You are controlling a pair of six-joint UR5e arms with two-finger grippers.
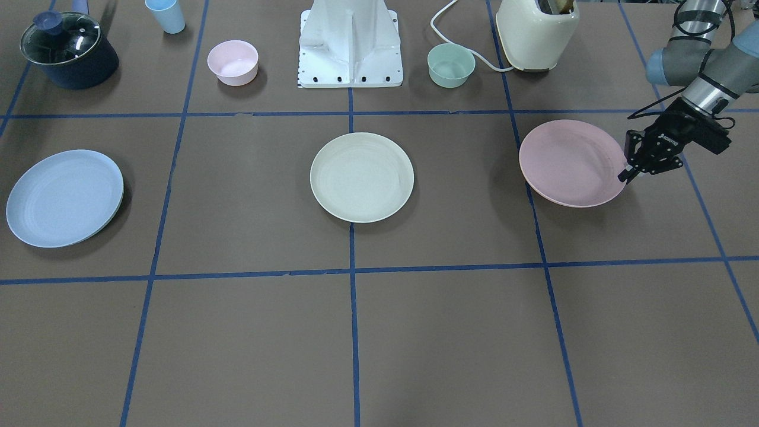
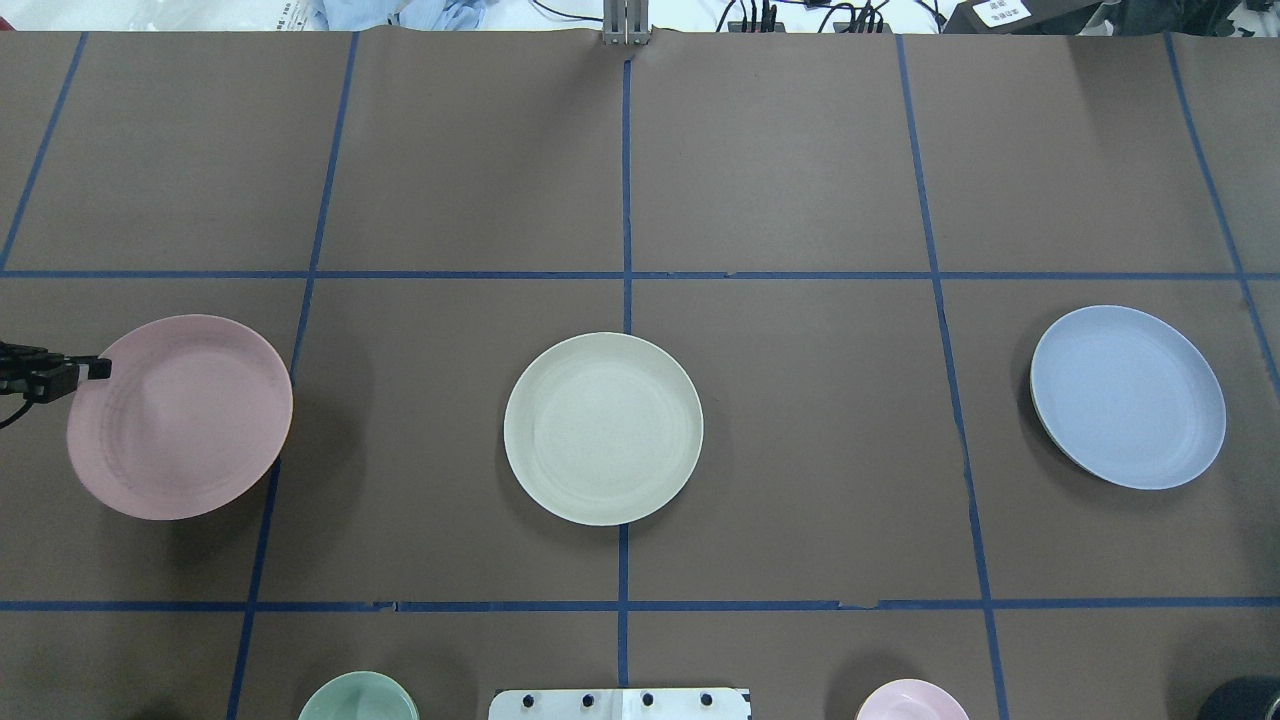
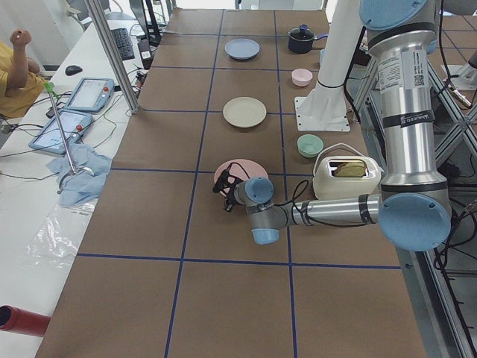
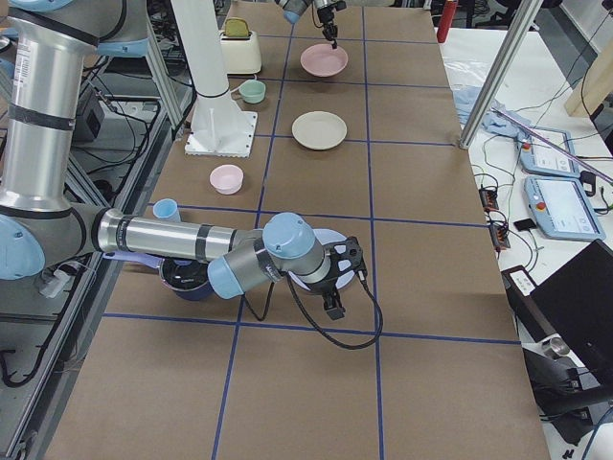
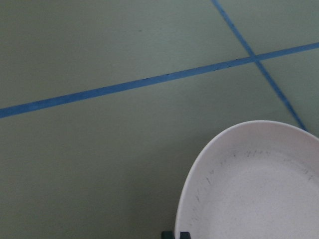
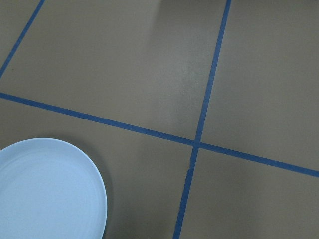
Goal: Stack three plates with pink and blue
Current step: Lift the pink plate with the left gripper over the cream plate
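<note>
The pale pink plate (image 1: pixel 569 163) lies at the robot's left side and also shows in the overhead view (image 2: pixel 180 415). It looks slightly raised, with a wide shadow under it. My left gripper (image 1: pixel 627 173) is shut on its outer rim, and the fingertips (image 5: pixel 177 234) sit at that rim in the left wrist view. The cream-white plate (image 1: pixel 362 177) lies flat in the middle. The light blue plate (image 1: pixel 64 197) lies flat at the robot's right. My right gripper (image 4: pixel 333 305) hovers to the robot's right of the blue plate. It shows only in the exterior right view, and it is open.
Along the robot's side stand a dark pot with a glass lid (image 1: pixel 68 50), a blue cup (image 1: pixel 166 15), a small pink bowl (image 1: pixel 232 62), the white robot base (image 1: pixel 350 47), a small green bowl (image 1: pixel 450 65) and a cream toaster (image 1: pixel 536 32).
</note>
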